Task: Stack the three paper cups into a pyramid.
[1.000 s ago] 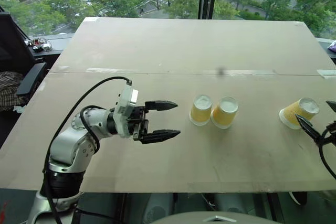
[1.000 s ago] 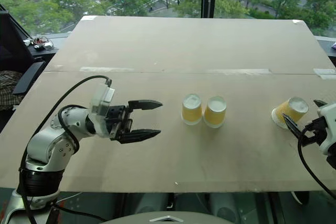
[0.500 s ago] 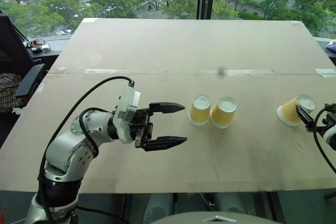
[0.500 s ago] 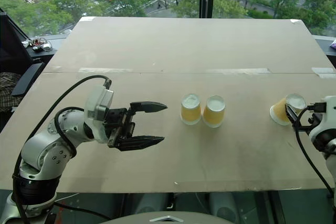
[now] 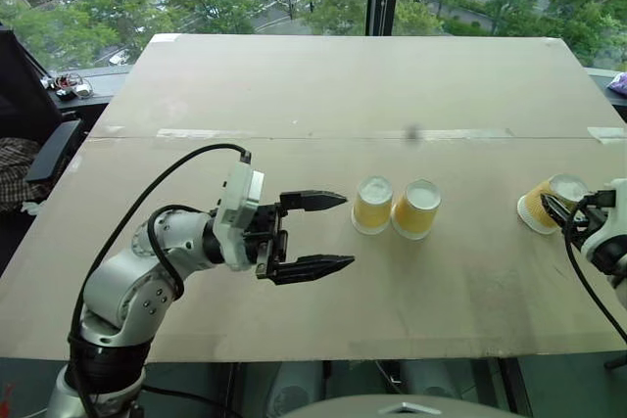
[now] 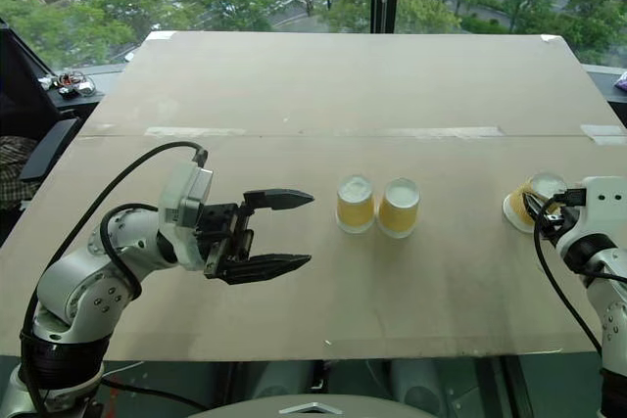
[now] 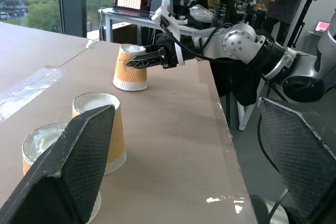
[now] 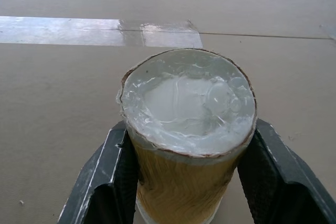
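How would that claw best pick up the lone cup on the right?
By the tapered side wall of the lone cup, coming in level from the robot's side. It stands upside down, base up, so the right claw squeezes the wall from both sides.

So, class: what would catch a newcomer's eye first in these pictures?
Two upturned yellow cups stand side by side mid-table. At the table's right edge, the right pincer is shut on a third cup. The left pincer hangs open beside the pair.
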